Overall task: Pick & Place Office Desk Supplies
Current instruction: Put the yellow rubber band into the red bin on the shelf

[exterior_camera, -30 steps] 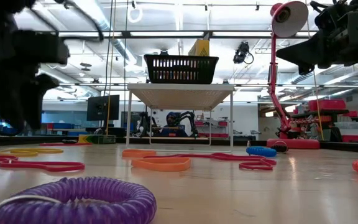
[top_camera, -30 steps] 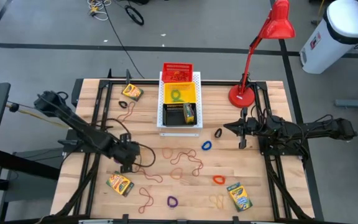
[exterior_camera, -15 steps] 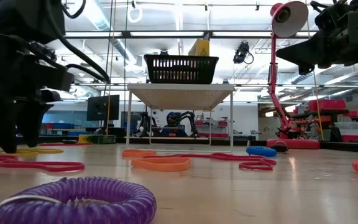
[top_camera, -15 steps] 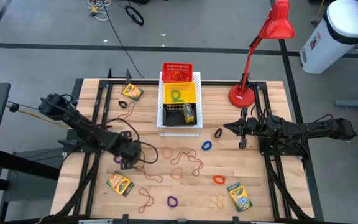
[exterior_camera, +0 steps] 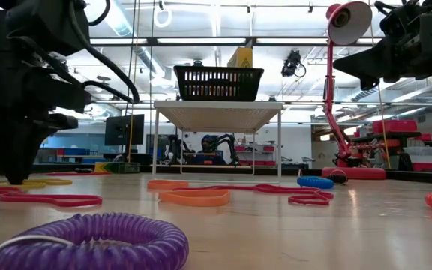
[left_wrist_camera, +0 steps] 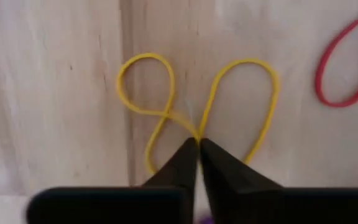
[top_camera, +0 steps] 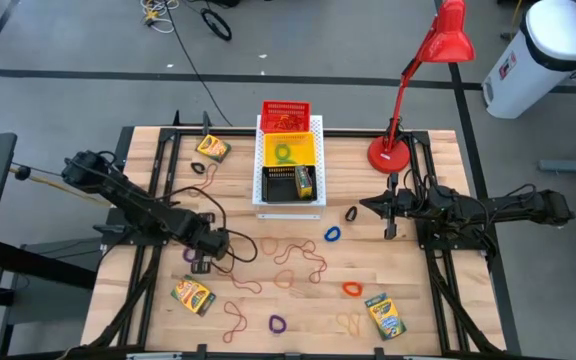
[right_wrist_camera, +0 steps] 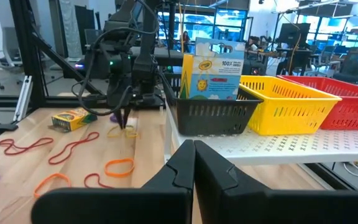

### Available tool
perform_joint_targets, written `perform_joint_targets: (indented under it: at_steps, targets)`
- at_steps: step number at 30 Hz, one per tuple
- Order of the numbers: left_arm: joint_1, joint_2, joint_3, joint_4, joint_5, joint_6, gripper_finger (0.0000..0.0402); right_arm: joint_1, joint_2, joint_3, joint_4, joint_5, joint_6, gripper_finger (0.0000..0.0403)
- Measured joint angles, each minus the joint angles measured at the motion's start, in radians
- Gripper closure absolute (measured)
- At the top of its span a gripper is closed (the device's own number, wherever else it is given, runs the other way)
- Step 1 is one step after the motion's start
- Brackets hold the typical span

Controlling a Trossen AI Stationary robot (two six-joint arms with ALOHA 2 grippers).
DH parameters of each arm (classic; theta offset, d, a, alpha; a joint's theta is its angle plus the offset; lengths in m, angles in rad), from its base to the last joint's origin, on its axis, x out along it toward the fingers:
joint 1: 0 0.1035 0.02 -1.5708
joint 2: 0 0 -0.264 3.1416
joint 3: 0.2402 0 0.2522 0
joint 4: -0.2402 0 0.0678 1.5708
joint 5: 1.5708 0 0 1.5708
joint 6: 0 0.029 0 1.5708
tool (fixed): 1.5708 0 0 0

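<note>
A wooden table (top_camera: 428, 310) is carrying three crayon boxes (top_camera: 193, 296), scattered reddish rubber bands (top_camera: 298, 262), a yellow band (left_wrist_camera: 194, 112), coloured loops (top_camera: 332, 234), a far-right red lamp (top_camera: 388, 152) and a far-centre white board (top_camera: 288, 208)

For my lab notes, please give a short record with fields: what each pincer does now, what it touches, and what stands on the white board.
left pincer: low on the table, fingers shut on the yellow rubber band
right pincer: waiting above the table's right side, shut, holding nothing
white board: carries red basket, yellow basket, black basket
black basket: holds a crayon box
</note>
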Motion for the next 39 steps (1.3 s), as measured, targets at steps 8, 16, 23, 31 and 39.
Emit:
perform_joint_targets:
  at_steps: [8,16,23,31,39]
  targets:
    - [-0.036,-0.089,0.186,-0.333,-0.186,0.008,0.0396,0.000,0.000,0.000,0.000,0.000,0.000,0.0394]
    - [-0.023,-0.239,0.429,-0.445,-0.451,0.042,0.0396,0.000,0.000,0.000,0.000,0.000,0.000,0.0394]
    - [0.145,-0.271,0.560,-0.290,-0.626,0.282,0.0396,0.000,0.000,0.000,-0.001,0.000,0.000,0.0394]
    - [0.461,-0.217,0.570,0.183,-0.379,0.668,0.0396,0.000,0.000,0.001,0.000,0.000,0.000,0.0394]
    - [0.721,-0.042,0.569,0.417,-0.044,0.713,0.0395,0.000,0.000,0.002,-0.007,0.000,0.000,0.0394]
